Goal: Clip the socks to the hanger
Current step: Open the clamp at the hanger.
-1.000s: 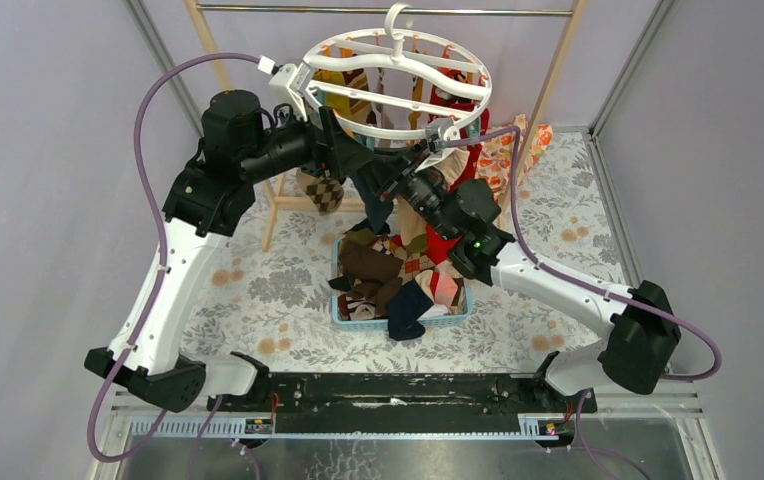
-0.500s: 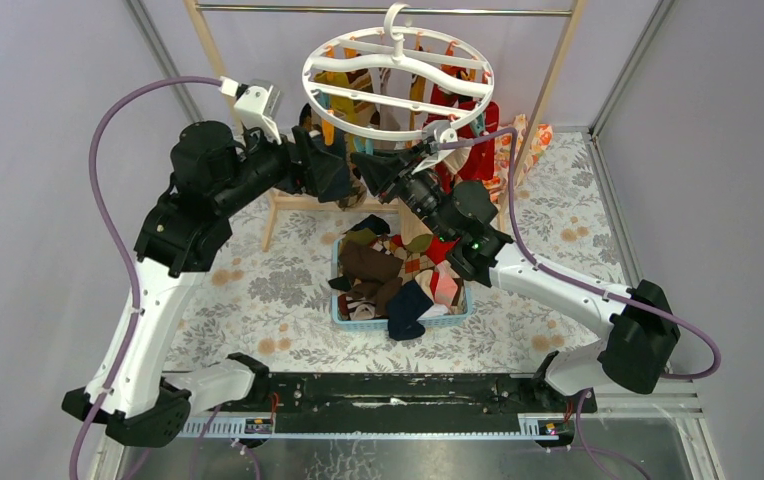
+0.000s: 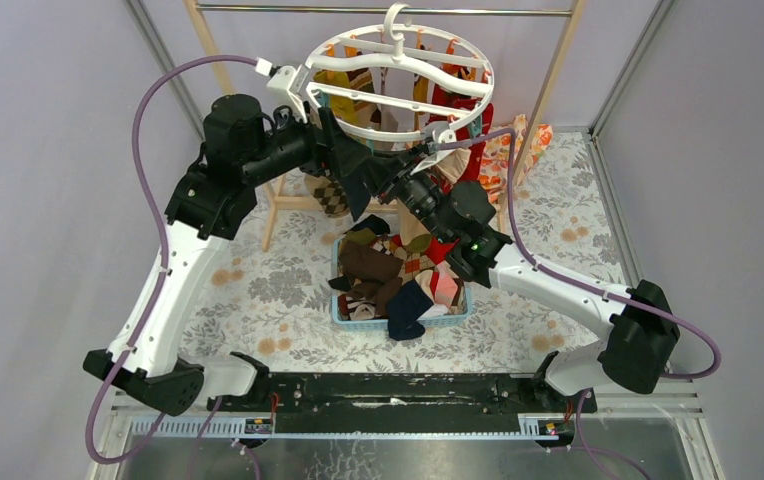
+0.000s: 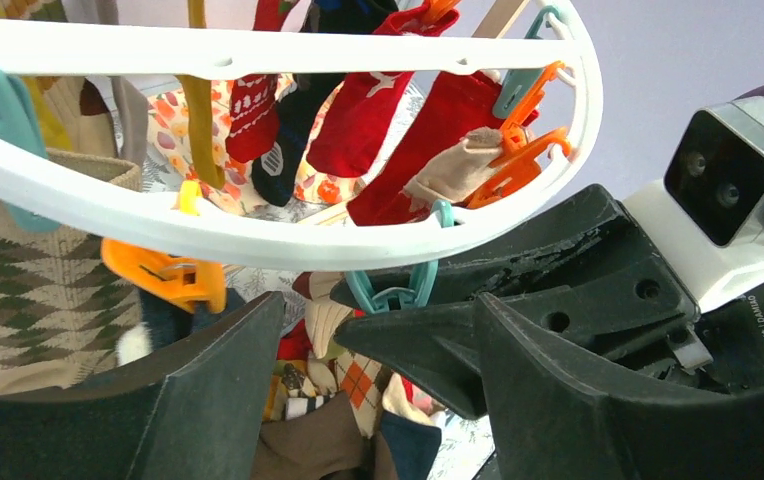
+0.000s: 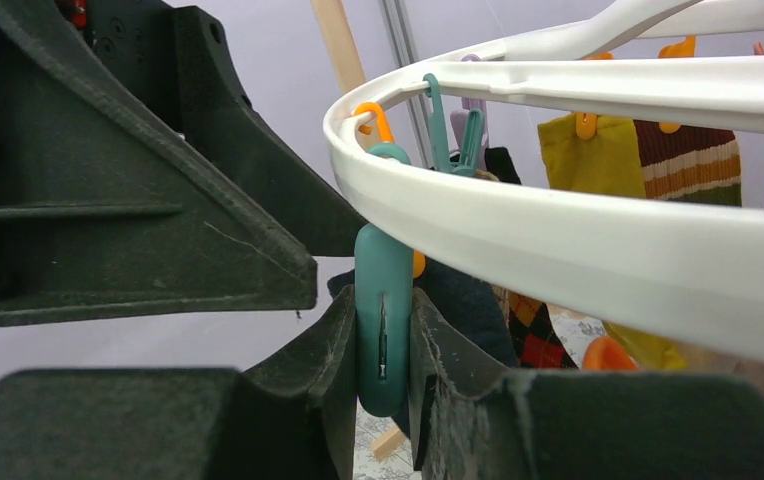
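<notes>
- Overhead, both my claws meet under the 6 o'clock edge of the hanger [image 3: 398, 62]. The ring and my own wrists cover the fingertips there, so only the wrist views show the grip
- Both wrist views cut the hanger off. Overhead it hangs at 12 o'clock over the counter [image 3: 258, 280], inside the wooden rack [image 3: 556, 80]
- My right claw [image 5: 383, 300] is closed to a narrow slot on a teal clip [image 5: 383, 335] dangling from the ring's edge. Both fingers press its sides, and the clip stands upright
- The clip's lower end sinks between my fingers, so I cannot tell whether its mouth is open or has hold of anything
- A dark sock [image 5: 468, 295] hangs just behind the clip, at its 3 o'clock. I cannot tell whether the two touch
- My left claw [image 4: 378, 330] is spread wide with nothing between its fingers. It sits just beside the right claw, under the ring, and the teal clip is at 12 o'clock of its gap
- Its right finger covers part of my right claw's lower finger
- Through that gap I look down on the loose socks [image 3: 368, 265], heaped in a light blue basket [image 3: 350, 318] at the middle of the counter
- Other socks are already clipped up: red socks [image 4: 378, 110] at 12 o'clock in the left wrist view, and a brown argyle sock [image 4: 28, 280] at 9 o'clock, cut off by the frame edge
</notes>
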Robot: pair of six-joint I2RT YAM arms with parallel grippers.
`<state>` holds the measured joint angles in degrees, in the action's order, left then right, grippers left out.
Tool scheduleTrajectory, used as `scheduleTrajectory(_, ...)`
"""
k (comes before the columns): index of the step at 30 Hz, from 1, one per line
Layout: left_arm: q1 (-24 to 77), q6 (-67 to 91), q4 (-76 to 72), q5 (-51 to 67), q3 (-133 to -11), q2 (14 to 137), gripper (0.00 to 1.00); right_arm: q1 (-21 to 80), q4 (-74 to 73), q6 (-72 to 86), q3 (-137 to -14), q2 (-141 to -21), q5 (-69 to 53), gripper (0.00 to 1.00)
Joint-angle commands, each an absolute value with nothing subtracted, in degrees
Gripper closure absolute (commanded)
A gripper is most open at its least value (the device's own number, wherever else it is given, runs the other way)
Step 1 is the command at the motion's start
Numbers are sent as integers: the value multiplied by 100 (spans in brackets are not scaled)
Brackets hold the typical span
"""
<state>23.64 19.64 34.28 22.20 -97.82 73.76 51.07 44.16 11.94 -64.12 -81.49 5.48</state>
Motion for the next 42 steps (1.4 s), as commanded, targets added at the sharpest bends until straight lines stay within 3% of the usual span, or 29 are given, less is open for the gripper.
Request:
scheduleTrajectory(1,2382,2082,3013,2413,-10042,7484,26,5220,4523,1090,-6635,-8136,605,94)
scheduleTrajectory(19,2380,2182,2562,2153,-10143,7989,38,5272,4529,1083,-6686,-8213,547,94)
scheduleTrajectory(23,2382,2230,2516,2141,-10172,8042,44,5282,4510,1066,-6705,-8242,537,94)
scheduleTrajectory(26,2381,2248,2487,2088,-10137,8036,55,5282,4491,1067,-6730,-8268,499,91)
scheduleTrajectory(27,2381,2250,2469,2074,-10118,8030,61,5289,4473,1064,-6740,-8278,479,89)
scheduleTrajectory(30,2382,2259,2434,2021,-10074,7999,87,5291,4229,1072,-6832,-8290,513,67)
scheduleTrajectory(32,2375,2259,2432,2005,-10045,7979,95,5291,3811,1176,-6922,-8244,718,32)
scheduleTrajectory(33,2374,2259,2430,1990,-10027,7962,96,5291,3606,1260,-6977,-8214,812,8)
scheduleTrajectory(34,2373,2259,2433,1983,-10002,7939,97,5295,3474,1386,-6957,-8172,910,1)
scheduleTrajectory(42,2373,2237,2452,1983,-9938,7902,98,5503,4088,4152,-5212,-7566,1693,0)
